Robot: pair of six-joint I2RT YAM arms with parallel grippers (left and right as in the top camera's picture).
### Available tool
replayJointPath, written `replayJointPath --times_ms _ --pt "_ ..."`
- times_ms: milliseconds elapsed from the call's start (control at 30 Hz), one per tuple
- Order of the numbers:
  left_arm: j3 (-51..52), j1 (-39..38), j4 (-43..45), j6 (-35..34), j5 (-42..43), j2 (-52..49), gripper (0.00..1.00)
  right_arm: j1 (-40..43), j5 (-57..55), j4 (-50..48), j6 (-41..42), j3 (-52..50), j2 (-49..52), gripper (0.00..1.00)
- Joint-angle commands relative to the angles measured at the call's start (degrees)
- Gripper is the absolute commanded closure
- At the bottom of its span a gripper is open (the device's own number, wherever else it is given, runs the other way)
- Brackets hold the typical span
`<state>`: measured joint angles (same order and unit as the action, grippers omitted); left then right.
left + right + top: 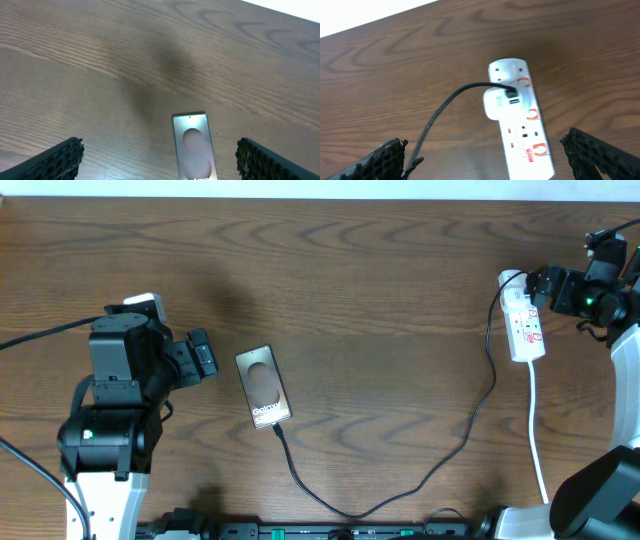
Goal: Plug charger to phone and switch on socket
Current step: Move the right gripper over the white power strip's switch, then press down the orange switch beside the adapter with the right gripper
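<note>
Centrally, item one: the phone point(262, 387), flat and face up on the dark wood-grain table point(380, 290), left of the middle and turned slightly off square. It has a glossy silver-grey face with a rounded mark at the centre and white lettering near the lower end.

Item two: the charger point(440, 470), a thin black cable. One end meets the phone's lower short edge, though I cannot tell from where I stand whether the tip is fully seated. From there it runs toward the table's near edge, sweeps right in a wide loop and climbs to the far right. There it enters a white adapter block point(497, 104) sitting on the strip.

Item three: the socket point(524, 325), a white oblong strip with red markings, lying lengthwise near the right edge, well apart from the phone. Its white lead point(537, 440) trails toward the near edge. I cannot read the switch position.

Item four: the left gripper point(159, 147), just left of the phone, its jaws spread wide. The ribbed black pads point(65, 157) sit at either side of the wrist view, with the phone's top end on the table between them and nothing held.

Item five: the right gripper point(484, 142), close by the socket's far end, its jaws likewise fully apart. The fingertips point(597, 152) flank the strip in the wrist view and grip nothing. They do not touch it.
</note>
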<state>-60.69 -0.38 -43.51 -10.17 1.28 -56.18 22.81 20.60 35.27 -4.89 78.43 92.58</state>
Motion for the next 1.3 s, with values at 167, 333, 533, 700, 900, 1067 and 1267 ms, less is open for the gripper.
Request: replayJointPath --times_ms 167,333,533,700,900,1067,1267 --pt "-0.20 0.31 -0.17 1.16 -0.90 -1.81 0.02 0.26 -3.13 -0.35 -1.55 0.94 8.24 0.01" --pt "-0.20 0.31 -0.13 1.18 -0.90 -1.90 0.02 0.52 -3.13 -0.44 -1.64 0.96 13.79 0.01" --pt "-0.20 0.31 -0.15 1.18 -0.90 -1.90 0.02 0.61 -2.86 -2.60 -2.99 0.96 17.14 0.01" --pt "-0.20 0.31 -0.15 1.16 -0.90 -1.90 0.02 0.70 -1.62 -4.98 -2.93 0.94 19.15 0.01" --pt "-0.20 0.31 -0.17 1.16 -0.90 -1.90 0.02 0.79 5.27 -6.60 -2.93 0.94 22.10 0.01" --pt "-0.20 0.31 -0.17 1.16 -0.90 -1.90 0.02 0.76 9.05 -8.07 -2.91 0.94 24.48 0.01" --pt "-0.20 0.31 -0.17 1.16 -0.90 -1.90 0.02 0.79 9.40 -8.04 -2.91 0.94 24.76 0.01"
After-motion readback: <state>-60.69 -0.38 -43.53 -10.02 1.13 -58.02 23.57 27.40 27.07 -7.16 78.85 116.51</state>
